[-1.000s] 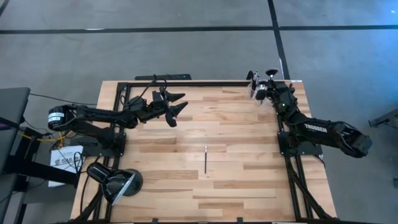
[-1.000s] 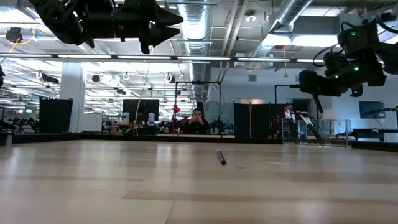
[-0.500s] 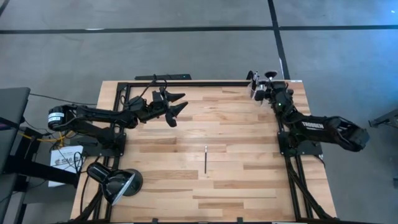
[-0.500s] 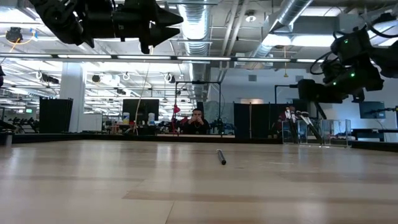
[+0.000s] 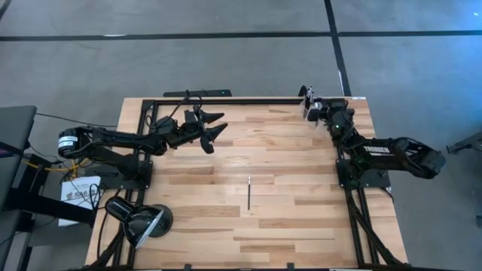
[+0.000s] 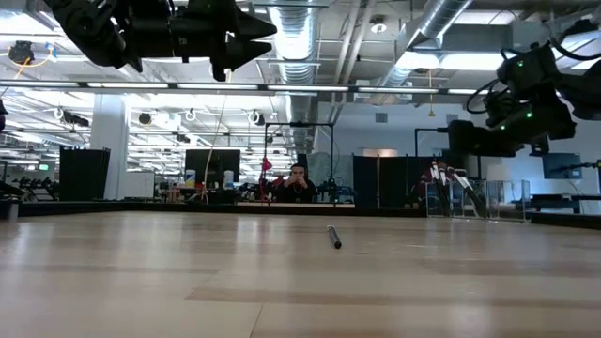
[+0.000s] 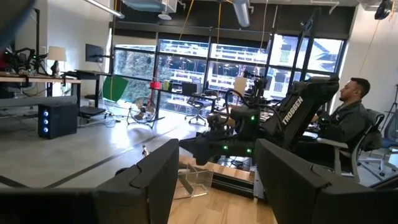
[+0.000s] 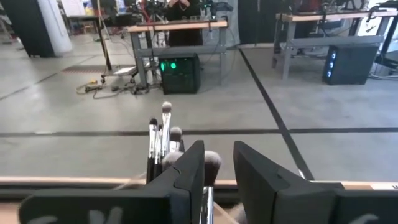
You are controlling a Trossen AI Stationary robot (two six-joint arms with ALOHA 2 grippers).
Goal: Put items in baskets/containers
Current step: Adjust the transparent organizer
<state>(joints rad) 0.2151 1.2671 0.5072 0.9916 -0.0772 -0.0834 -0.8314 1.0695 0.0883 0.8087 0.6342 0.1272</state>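
A clear holder stands at the table's far right corner, with several thin brushes upright in it, bristles up. My right gripper is right beside it, level, with a larger fluffy-headed brush upright between its fingers. One thin dark brush lies flat on the wood at mid-table. My left gripper hangs open and empty, high over the far left part of the table. My right gripper has the fluffy brush's handle just below the head, standing between its two fingers and against the inner face of one finger. Whether the other finger touches it I cannot tell. The fingers come level from the table's right side and lie across the upright brush.
A black dome lamp sits at the near left corner. Black frame rails run along the far and side edges. A person sits beyond the far edge. Bare wood surrounds the lone brush.
My right gripper has tipped slightly downward and edged toward the holder, bringing the fluffy brush's head lower. The lone brush on the table has stayed put.
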